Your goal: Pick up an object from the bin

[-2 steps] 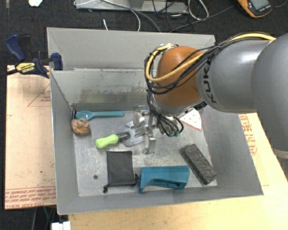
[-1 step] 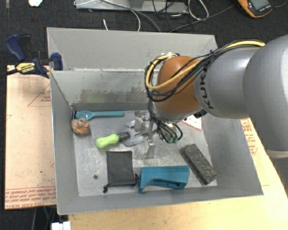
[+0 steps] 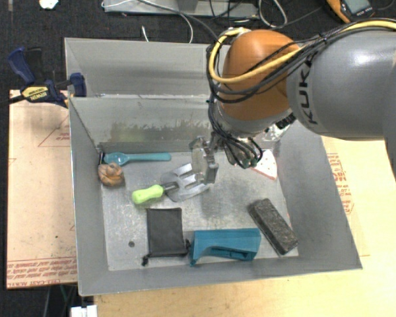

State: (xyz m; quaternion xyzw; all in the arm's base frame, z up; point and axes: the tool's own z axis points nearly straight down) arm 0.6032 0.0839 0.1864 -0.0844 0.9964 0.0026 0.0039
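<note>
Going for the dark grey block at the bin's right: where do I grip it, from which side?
I'd take the dark grey block at mid-length, across its narrow width, from straight above. It lies flat and diagonal, with bare bin floor along both long sides.

Bare floor (image 3: 232, 202) centre-right, grey bar (image 3: 272, 226), teal block (image 3: 226, 244) along front, perhaps touching

I'm reading the bin (image 3: 86, 177) as dull grey metal, its floor scuffed and matt. The hand (image 3: 205, 167) looks like bare metal, the orange cover (image 3: 261, 71) smooth and glossy. The scoop (image 3: 185, 182) has a shiny metal head and a smooth lime plastic handle. The teal holder (image 3: 226, 244) is smooth plastic, the dark block (image 3: 272, 226) rough and gritty, the black pad (image 3: 165, 232) matt.
</note>
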